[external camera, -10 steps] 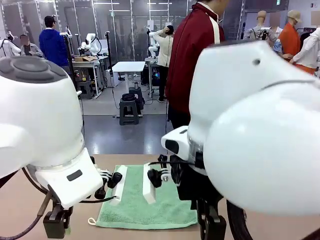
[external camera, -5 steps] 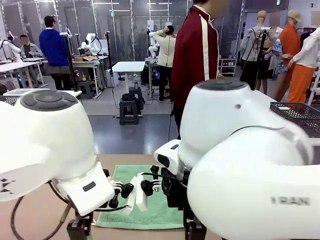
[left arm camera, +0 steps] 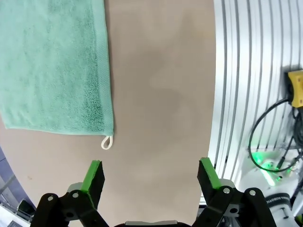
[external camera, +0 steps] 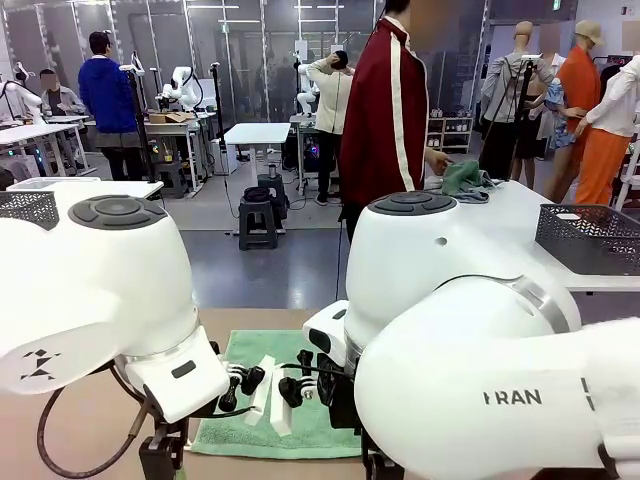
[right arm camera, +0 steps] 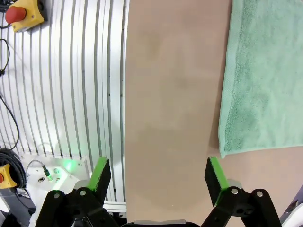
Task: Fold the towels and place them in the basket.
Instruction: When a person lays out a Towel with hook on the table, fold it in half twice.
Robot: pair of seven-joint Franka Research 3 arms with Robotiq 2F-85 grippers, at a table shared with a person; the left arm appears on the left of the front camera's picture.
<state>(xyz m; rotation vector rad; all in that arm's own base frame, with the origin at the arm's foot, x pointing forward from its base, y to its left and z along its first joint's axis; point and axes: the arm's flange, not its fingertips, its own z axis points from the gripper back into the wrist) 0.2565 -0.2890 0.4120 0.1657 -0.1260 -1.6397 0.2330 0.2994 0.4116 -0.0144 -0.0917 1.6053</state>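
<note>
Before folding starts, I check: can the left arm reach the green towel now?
Probably yes. The left end effector is open over bare table, the green towel lies flat nearby, nothing between.

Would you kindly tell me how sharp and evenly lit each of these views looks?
Front view: left arm and right arm loom near the lens, hiding part of the mint green towel; background sharp. Left wrist view: crisp, faint shadow on the table. Right wrist view: crisp, metal slats bow from lens distortion.

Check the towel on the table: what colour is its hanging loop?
Cream-white loop, on the mint-green towel; clearest in the left wrist view.
</note>
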